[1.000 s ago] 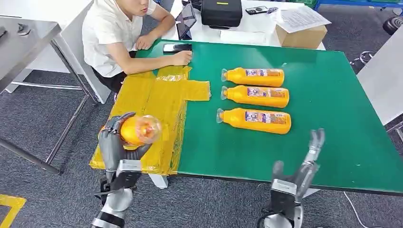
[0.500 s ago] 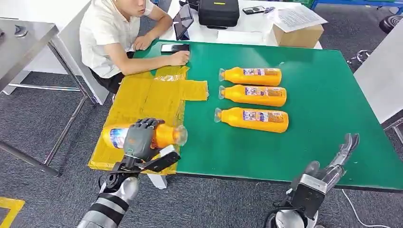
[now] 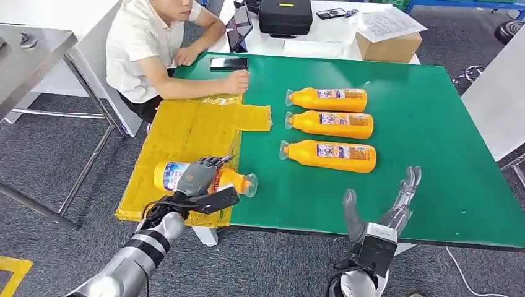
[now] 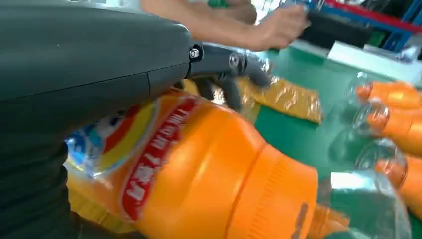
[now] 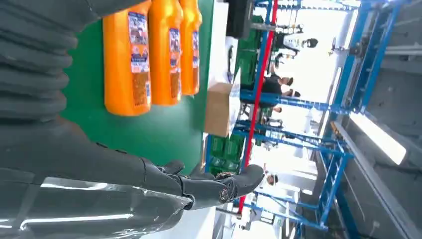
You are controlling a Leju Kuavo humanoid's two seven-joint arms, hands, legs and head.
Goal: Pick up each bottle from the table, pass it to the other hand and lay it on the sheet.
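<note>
My left hand (image 3: 201,179) grips an orange bottle (image 3: 171,175) around its middle. The bottle lies sideways, low over the near right corner of the yellow sheet (image 3: 186,130), its clear cap pointing toward the green table (image 3: 433,124). Whether it touches the sheet I cannot tell. In the left wrist view the bottle (image 4: 199,179) is close up under my fingers (image 4: 229,64). Three more orange bottles (image 3: 328,99) (image 3: 331,124) (image 3: 328,156) lie side by side mid-table, also seen as a row of bottles (image 5: 127,59) in the right wrist view. My right hand (image 3: 384,207) hovers open over the table's near edge, holding nothing.
A person sits at the table's far left corner, one hand (image 3: 235,79) resting at the sheet's far edge. A phone (image 3: 228,63), a tablet (image 3: 240,28), a black bag (image 3: 286,17) and a cardboard box (image 3: 390,40) stand behind. A grey metal table (image 3: 31,49) is at the left.
My left hand has turned the bottle from end-on to lying sideways and carried it lower and rightward over the sheet. My right hand swung out to the right, then came back, still open.
</note>
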